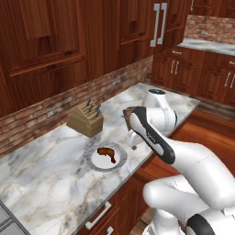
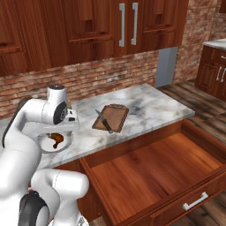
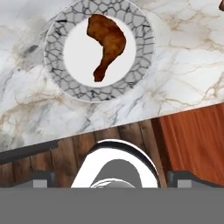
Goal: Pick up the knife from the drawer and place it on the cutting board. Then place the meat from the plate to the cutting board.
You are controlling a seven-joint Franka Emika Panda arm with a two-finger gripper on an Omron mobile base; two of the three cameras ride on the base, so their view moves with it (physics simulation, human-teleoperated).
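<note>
Drawer [image 2: 154, 176] pulled wide open at 5 o'clock in right base view, floor bare. Gripper [image 3: 112, 179] jaws spread wide, holding nothing, above the counter edge. Meat [image 3: 106, 43] lies on the plate [image 3: 57, 65], 12 o'clock in hand view. Farther: knife [image 2: 104, 121] rests across the cutting board [image 2: 115, 115]. Knife block [image 1: 86, 119] at 11 o'clock of plate, left base view.

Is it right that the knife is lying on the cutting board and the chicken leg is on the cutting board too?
Not quite. The knife does lie on the cutting board, as the right base view shows. But the chicken leg is on the plate, not on the board; the hand view shows it lying in the plate's white middle.
</note>
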